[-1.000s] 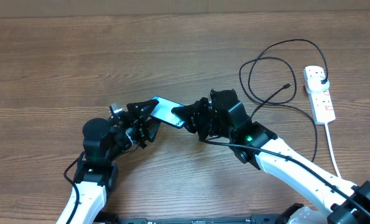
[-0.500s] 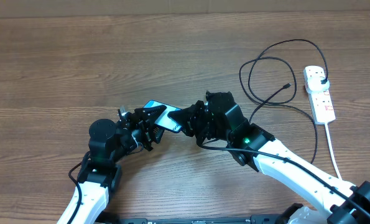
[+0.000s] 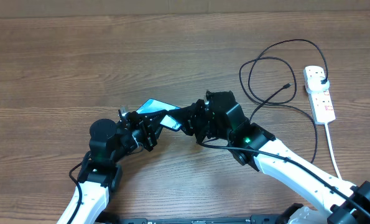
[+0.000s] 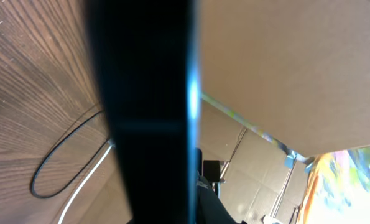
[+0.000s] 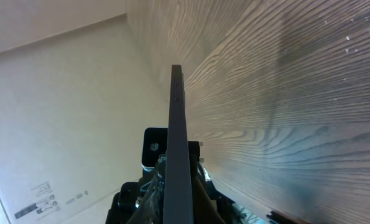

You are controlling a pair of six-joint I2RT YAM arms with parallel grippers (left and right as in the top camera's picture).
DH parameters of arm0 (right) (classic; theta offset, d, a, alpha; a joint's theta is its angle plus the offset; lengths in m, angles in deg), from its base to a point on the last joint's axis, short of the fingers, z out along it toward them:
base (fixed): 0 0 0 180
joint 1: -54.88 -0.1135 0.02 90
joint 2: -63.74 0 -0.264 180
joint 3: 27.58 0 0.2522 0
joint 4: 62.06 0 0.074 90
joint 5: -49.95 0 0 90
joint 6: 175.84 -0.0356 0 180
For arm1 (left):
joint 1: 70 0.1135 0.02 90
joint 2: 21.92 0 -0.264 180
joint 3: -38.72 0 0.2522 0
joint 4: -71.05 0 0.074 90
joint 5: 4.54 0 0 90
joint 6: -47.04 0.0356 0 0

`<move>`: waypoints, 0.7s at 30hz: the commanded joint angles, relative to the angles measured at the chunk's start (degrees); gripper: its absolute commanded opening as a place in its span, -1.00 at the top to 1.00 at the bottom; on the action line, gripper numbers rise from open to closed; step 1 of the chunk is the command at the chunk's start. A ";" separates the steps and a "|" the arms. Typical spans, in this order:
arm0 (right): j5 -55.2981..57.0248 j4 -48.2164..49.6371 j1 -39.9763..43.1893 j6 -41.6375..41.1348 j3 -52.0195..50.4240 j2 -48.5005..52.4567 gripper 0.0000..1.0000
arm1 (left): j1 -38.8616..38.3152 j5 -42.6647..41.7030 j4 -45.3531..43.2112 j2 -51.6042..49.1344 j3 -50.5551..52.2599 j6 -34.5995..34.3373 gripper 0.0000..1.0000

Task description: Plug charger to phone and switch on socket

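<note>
Overhead view: both arms are meeting near the middle of the bench, towards its front edge. The phone (image 3: 150,106) is being held up off the wood between the left claw (image 3: 148,121) and the right claw (image 3: 183,118). Compared with a second ago it is sitting slightly further left and still facing the camera, so the blue screen is still showing.

The charger (image 3: 240,78) is lying in loops near the right edge with its loose tip (image 3: 287,85) well apart from the phone. The socket (image 3: 319,94) is lying beside it. Plugging in is therefore probably still some way off.

Left wrist view: the phone (image 4: 150,93) is filling the centre as a dark slab. The fingers are hidden, but the claw is apparently closed on it.

Right wrist view: the phone (image 5: 177,143) is showing edge-on and upright, seemingly pinched in the closed claw.
</note>
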 commanded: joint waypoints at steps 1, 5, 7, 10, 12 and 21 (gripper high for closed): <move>-2.43 0.28 -0.37 2.27 0.85 -0.59 0.92 | -0.52 1.27 1.18 -0.24 -0.17 0.07 0.69; -2.64 0.26 -0.37 2.27 0.83 -0.59 0.92 | -0.52 1.73 4.24 -0.24 -0.17 0.07 0.63; -2.62 0.26 -0.37 2.27 0.85 -0.59 0.92 | -0.52 1.95 5.31 -0.24 -0.17 0.07 0.62; -2.62 0.28 -0.37 2.27 0.85 -0.59 0.92 | -0.52 2.54 5.73 -0.24 -0.17 0.09 0.58; -2.62 0.26 -0.37 2.27 0.83 -0.59 0.92 | -0.52 2.78 5.68 -0.24 -0.17 0.07 0.68; -2.62 0.28 -0.37 2.27 0.83 -0.59 0.92 | -0.52 4.66 5.57 -0.24 -0.17 0.52 0.92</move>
